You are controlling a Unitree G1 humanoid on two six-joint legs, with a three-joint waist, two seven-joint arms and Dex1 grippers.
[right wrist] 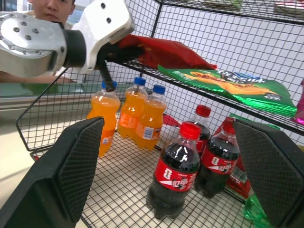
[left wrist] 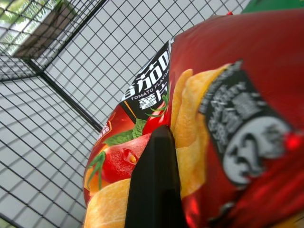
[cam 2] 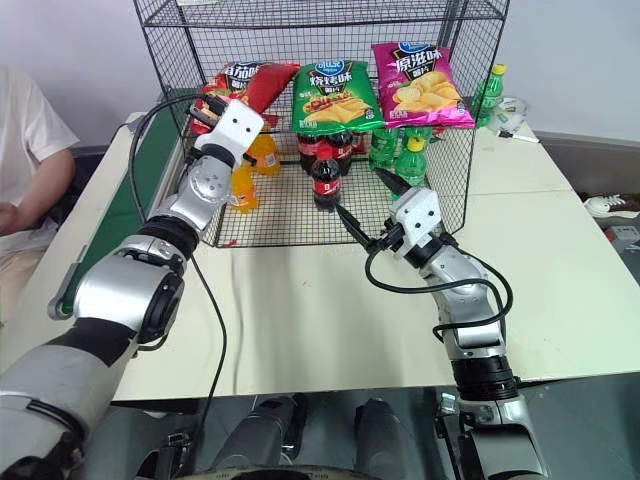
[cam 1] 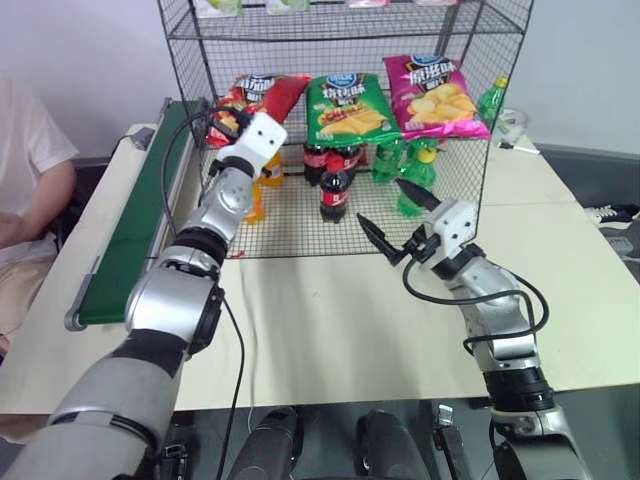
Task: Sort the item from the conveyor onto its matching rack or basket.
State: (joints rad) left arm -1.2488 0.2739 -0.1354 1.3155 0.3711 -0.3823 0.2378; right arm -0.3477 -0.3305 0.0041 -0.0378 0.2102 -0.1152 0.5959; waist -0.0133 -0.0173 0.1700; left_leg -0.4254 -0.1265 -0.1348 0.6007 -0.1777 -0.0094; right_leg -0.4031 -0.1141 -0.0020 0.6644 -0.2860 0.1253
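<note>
The red chip bag (cam 1: 262,93) lies on the left end of the middle shelf of the black wire rack (cam 1: 300,40), beside a green bag (cam 1: 345,105). My left gripper (cam 1: 230,120) reaches into the rack at the bag's near end and touches it; in the left wrist view the bag (left wrist: 228,95) presses close against it. Whether it still grips the bag I cannot make out. My right gripper (cam 1: 397,215) hovers open and empty in front of the rack's lower shelf. The dark green conveyor (cam 1: 135,220) runs along the table's left side, with nothing on the stretch I see.
A magenta chip bag (cam 1: 437,95) lies right of the green one. Below stand orange bottles (cam 1: 262,175), cola bottles (cam 1: 335,185) and green bottles (cam 1: 410,170). A person (cam 1: 25,190) sits left of the conveyor. A green bottle (cam 1: 492,100) stands behind the rack on the right.
</note>
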